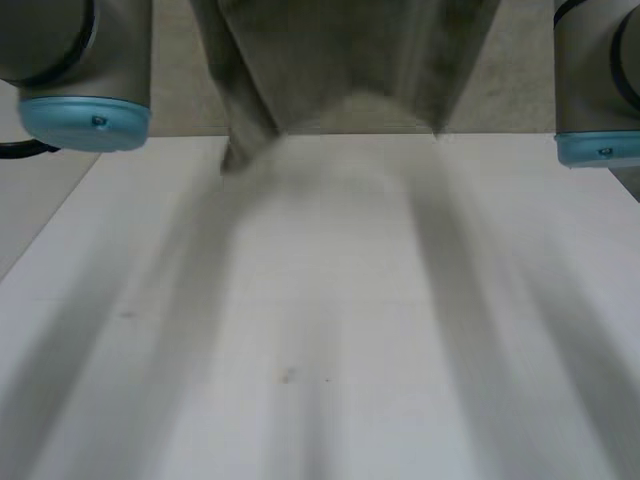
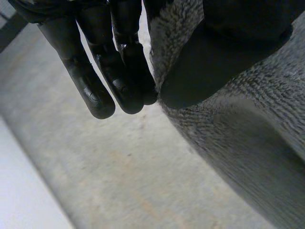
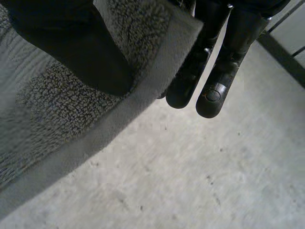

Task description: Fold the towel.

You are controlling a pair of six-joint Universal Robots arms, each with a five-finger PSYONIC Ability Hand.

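A grey terry towel (image 1: 340, 60) hangs in the air above the far edge of the white table (image 1: 320, 330), its lower edge just clear of the tabletop. In the left wrist view my left hand (image 2: 119, 71) pinches the towel (image 2: 248, 143) between thumb and fingers at its edge. In the right wrist view my right hand (image 3: 209, 71) pinches the towel (image 3: 71, 109) near a hemmed corner, thumb on the pile, fingers behind.
The two arms' light-blue caps (image 1: 85, 120) (image 1: 598, 148) stand at either side of the head view. Beyond the table's far edge lies a beige floor (image 1: 180, 80); a small dark speck (image 1: 287, 376) marks the tabletop.
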